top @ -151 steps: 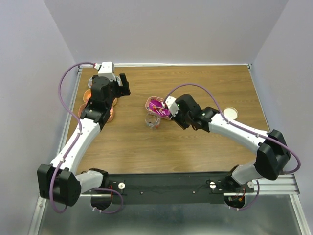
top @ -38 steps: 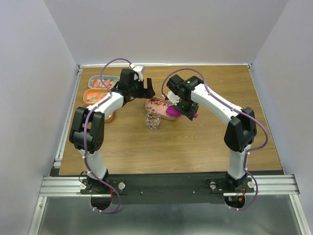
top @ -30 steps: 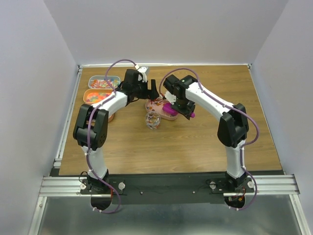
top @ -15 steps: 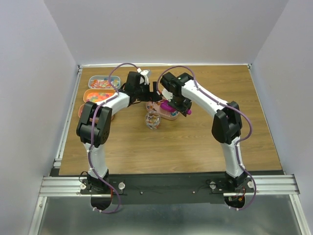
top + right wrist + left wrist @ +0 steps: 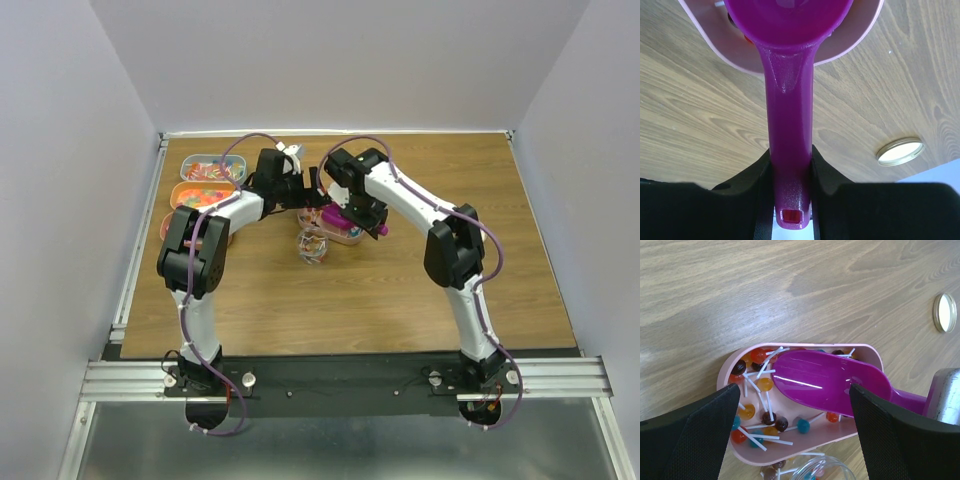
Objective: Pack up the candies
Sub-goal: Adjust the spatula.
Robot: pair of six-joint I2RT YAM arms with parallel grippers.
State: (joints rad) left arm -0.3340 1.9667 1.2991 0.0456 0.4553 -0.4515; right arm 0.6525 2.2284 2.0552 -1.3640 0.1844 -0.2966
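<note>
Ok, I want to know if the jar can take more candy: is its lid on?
No, the round lid lies on the table, well apart from the glass jar, whose mouth stands open.

The scoop (image 5: 830,382) is glossy plastic, the candies (image 5: 764,385) shiny, the table (image 5: 790,290) matt wood.

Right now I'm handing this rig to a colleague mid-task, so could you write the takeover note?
The left gripper is open and empty, over the pink tray.
The right gripper is shut on the magenta scoop, whose bowl rests in the pink tray.
Most candies lie in that tray, and a few are in the glass jar beside it. More sit in the side trays.
The lid is off, on the table.
Left to do: probably scoop more into the jar, then put the lid on.
</note>
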